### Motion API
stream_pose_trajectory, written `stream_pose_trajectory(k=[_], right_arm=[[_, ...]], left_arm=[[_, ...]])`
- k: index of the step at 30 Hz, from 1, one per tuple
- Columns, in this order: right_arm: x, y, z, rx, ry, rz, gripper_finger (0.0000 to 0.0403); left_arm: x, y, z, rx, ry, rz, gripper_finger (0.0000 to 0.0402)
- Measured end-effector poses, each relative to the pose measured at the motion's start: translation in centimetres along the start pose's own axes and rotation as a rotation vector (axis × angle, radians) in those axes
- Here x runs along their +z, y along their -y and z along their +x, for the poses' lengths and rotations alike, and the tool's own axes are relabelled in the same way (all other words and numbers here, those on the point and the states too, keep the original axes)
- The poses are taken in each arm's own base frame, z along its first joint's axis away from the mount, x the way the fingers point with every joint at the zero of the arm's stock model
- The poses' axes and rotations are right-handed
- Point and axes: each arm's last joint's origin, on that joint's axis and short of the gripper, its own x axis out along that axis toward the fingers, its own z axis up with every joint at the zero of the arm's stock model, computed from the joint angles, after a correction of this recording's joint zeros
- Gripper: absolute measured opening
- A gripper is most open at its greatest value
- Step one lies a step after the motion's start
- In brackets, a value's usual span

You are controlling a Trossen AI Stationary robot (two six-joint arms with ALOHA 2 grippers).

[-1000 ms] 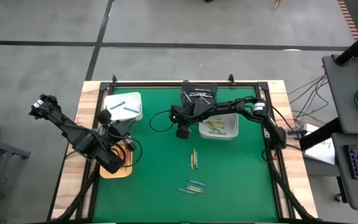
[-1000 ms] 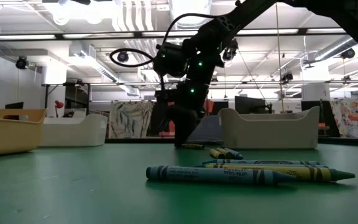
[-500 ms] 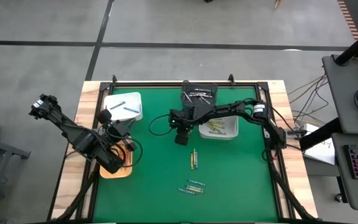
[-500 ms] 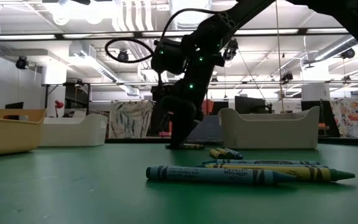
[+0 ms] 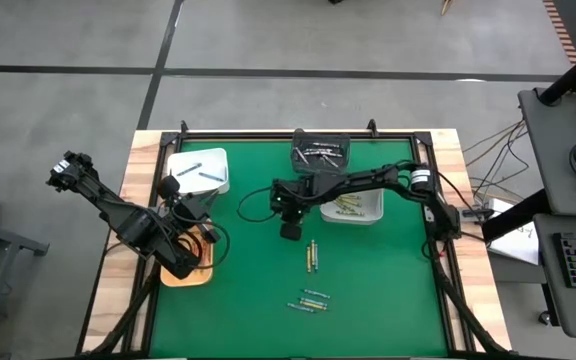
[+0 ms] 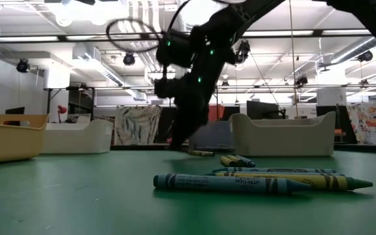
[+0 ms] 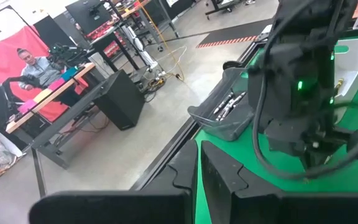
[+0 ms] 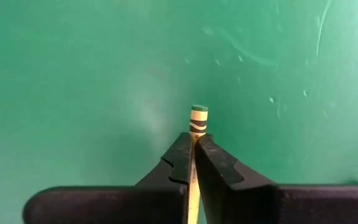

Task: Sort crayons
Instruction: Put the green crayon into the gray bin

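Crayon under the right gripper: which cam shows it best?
Right wrist view: the crayon lies on the mat beneath the right gripper's shut, empty fingers, green tip poking out past them. The high view shows only the right gripper above the mat, the low view only its silhouette; the left wrist view doesn't show the crayon.

Crayon under the right gripper: only its tip and a strip of wrapper show past the right gripper's closed fingers; the rest is hidden beneath them.
Same crayon from above: too small to make out under the gripper at the mat's centre.
Loose crayons at 6 o'clock of that gripper: a few, yellowish and blue-green, seen overhead.
Grey tray: its contents are blurred sticks.
White tray: cut off at the edge, partly behind the right arm.
Left gripper: fingers cropped at the picture's bottom.
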Motion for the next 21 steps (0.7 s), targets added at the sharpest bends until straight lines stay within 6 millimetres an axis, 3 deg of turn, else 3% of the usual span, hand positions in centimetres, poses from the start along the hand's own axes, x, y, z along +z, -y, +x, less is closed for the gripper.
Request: stream_pose_trajectory(k=[5, 11, 17, 21], right_arm=[[0.7, -1.7, -2.7, 0.018, 0.057, -0.041, 0.0008], [0.5, -3.3, -8.1, 0.031, 0.074, -0.134, 0.0008], [-1.5, -3.0, -12.8, 0.013, -0.052, -0.165, 0.0008], [-4.2, -2.4, -14.2, -0.002, -0.201, -0.163, 0.0008]], left_arm=[[0.0, 0.1, 0.0, -0.002, 0.001, -0.008, 0.0003], [0.1, 0.2, 0.0, -0.006, 0.005, -0.027, 0.0003], [0.2, 0.2, 0.0, -0.006, 0.005, -0.029, 0.0003], [0.2, 0.3, 0.0, -0.009, 0.008, -0.046, 0.0003]])
